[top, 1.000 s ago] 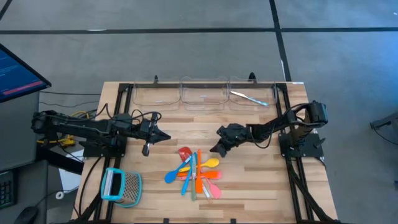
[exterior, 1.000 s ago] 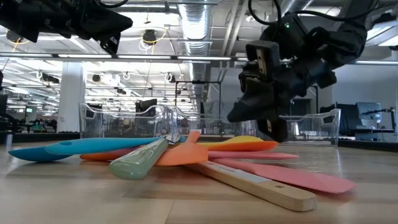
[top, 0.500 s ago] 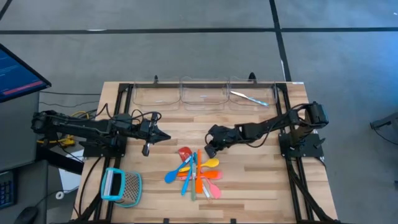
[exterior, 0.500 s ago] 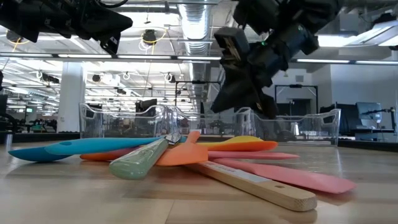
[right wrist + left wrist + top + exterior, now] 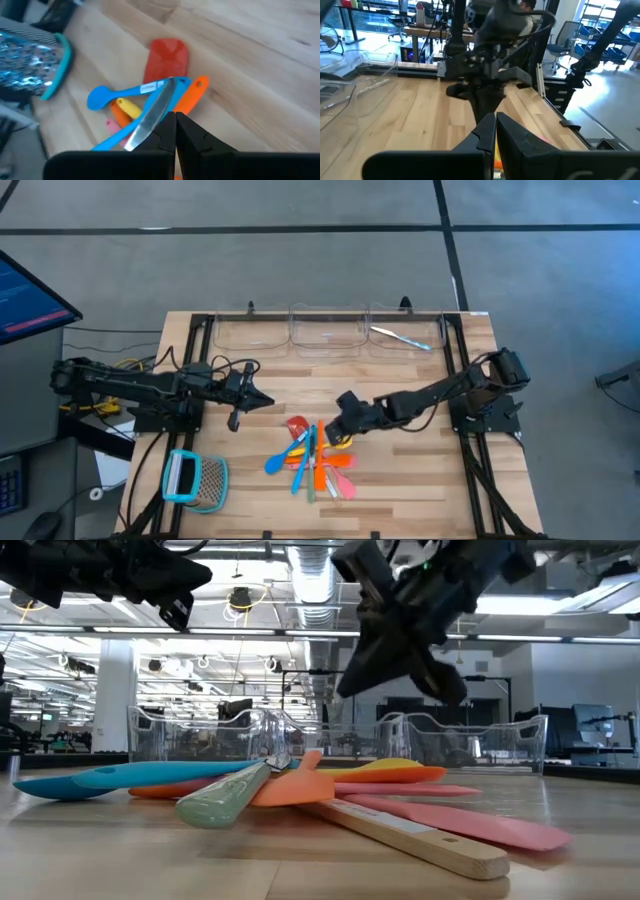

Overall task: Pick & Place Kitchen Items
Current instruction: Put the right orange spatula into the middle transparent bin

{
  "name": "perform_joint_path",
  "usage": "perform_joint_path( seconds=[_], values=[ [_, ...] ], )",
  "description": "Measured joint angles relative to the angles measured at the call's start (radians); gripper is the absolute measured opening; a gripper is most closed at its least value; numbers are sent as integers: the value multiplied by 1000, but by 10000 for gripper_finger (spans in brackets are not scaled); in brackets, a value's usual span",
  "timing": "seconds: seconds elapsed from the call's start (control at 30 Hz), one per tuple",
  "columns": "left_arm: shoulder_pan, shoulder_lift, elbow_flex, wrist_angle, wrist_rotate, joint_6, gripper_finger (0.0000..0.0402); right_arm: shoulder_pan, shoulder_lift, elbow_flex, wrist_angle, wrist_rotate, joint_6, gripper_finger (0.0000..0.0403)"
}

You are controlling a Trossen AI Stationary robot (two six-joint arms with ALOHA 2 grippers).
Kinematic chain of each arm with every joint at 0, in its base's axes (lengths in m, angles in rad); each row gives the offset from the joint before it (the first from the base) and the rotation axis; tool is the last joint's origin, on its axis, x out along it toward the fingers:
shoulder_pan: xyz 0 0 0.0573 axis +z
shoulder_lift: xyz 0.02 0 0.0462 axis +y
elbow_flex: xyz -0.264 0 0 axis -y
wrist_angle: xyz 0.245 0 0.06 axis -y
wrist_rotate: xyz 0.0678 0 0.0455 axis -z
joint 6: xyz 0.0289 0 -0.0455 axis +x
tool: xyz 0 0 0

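Right now we see our right gripper (image 5: 338,432) hanging with fingers pressed together and holding nothing, just above the far edge of the pile of kitchen items (image 5: 313,456), which lies near the middle of the wooden table (image 5: 400,480). Among them, the red-headed spatula (image 5: 167,57) sits at the pile's far end, with a blue spoon (image 5: 131,93) and a silvery metal piece (image 5: 153,112) crossing beside it. Our left gripper (image 5: 268,402) waits closed and empty over the table's left side, well apart from the pile.

Wooden table (image 5: 400,470), utensil pile (image 5: 315,455), teal-framed mesh tool (image 5: 195,478), clear bins (image 5: 325,330)
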Motion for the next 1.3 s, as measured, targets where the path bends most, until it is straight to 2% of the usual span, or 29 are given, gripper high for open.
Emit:
perform_joint_path(
  seconds=[0.13,0.33,0.5,0.73,0.97,1.3],
  values=[
    [0,1,0,-5,0,2,8,33,85,105,-133,60,34,0],
    [0,1,0,-30,-1,-4,8,42,267,308,-235,54,4,0],
    [-1,2,0,-30,-2,-4,8,38,333,452,-310,74,19,0],
    [-1,3,0,-42,-2,-4,8,75,360,639,-545,119,87,0],
    [-1,3,0,-48,-2,-4,8,109,362,690,-695,115,196,0],
    [-1,3,0,-50,-2,-6,8,154,378,691,-694,91,233,0]
  ],
)
